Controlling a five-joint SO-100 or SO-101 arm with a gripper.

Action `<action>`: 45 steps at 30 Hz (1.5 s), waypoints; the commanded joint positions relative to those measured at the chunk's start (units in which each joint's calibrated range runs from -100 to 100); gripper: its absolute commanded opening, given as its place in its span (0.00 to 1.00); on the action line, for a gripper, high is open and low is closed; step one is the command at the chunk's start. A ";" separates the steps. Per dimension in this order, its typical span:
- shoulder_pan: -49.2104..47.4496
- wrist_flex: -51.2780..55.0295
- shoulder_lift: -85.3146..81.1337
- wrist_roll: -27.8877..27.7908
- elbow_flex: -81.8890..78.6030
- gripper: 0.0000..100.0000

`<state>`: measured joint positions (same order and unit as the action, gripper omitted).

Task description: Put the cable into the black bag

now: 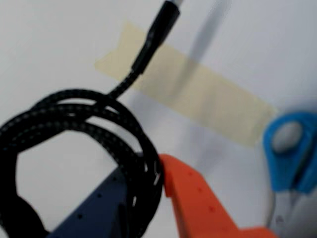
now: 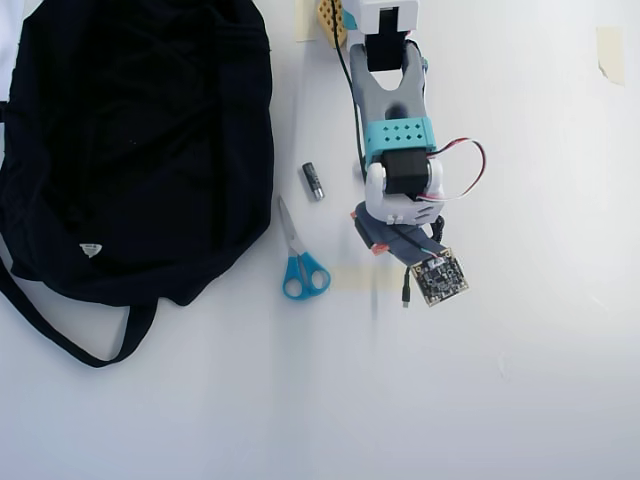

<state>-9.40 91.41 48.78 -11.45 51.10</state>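
Note:
The cable (image 1: 74, 116) is a black braided coil, and its plug end points up toward the top edge of the wrist view. My gripper (image 1: 144, 171) is shut on the coil's right side, between the dark blue finger (image 1: 99, 208) and the orange finger (image 1: 190, 198). The plug's shadow falls apart from it on the table. In the overhead view my gripper (image 2: 385, 242) hangs right of centre, and the cable's plug (image 2: 405, 296) pokes out below it. The black bag (image 2: 130, 150) lies slumped at the upper left, well apart from the gripper, with its strap (image 2: 60, 335) trailing below.
Blue-handled scissors (image 2: 300, 265) (image 1: 290, 153) lie between the bag and the gripper. A small dark cylinder (image 2: 313, 181) rests above them. A strip of beige tape (image 1: 188, 84) is stuck to the white table under the cable. The arm's base stands at the top centre.

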 commanded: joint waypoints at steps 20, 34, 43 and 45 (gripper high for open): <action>-3.16 7.21 -1.56 19.42 24.91 0.02; -4.28 -0.71 -10.44 19.27 10.27 0.02; -4.21 -12.52 -26.87 19.27 -15.70 0.02; -4.36 -13.81 -30.60 19.27 -20.91 0.02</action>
<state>-13.08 80.68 27.77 7.74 36.79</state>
